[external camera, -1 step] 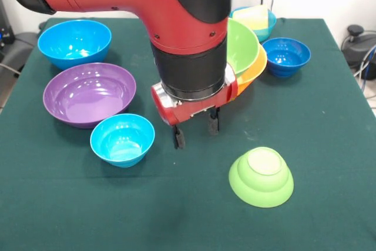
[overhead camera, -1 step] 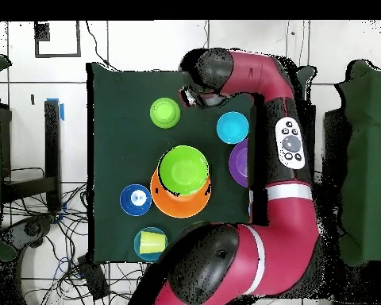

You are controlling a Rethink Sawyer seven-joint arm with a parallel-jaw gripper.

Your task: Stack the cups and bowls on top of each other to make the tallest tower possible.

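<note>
We see large lime bowl (external camera, -1 step: pixel 239 44) nested in large orange bowl (external camera, -1 step: pixel 254 66), mid-table behind arm. Small lime bowl (external camera, -1 step: pixel 261 176) upside down near front edge. Yellow cup (external camera, -1 step: pixel 254 16) sits in light blue bowl (external camera, -1 step: pixel 265 23) at far side; dark blue bowl (external camera, -1 step: pixel 286 56) beside it. Purple bowl (external camera, -1 step: pixel 89 93), blue bowl (external camera, -1 step: pixel 74 42), second light blue bowl (external camera, -1 step: pixel 122 139) grouped apart. Gripper (external camera, -1 step: pixel 195 129) hovers over cloth, fingers parted, empty.
</note>
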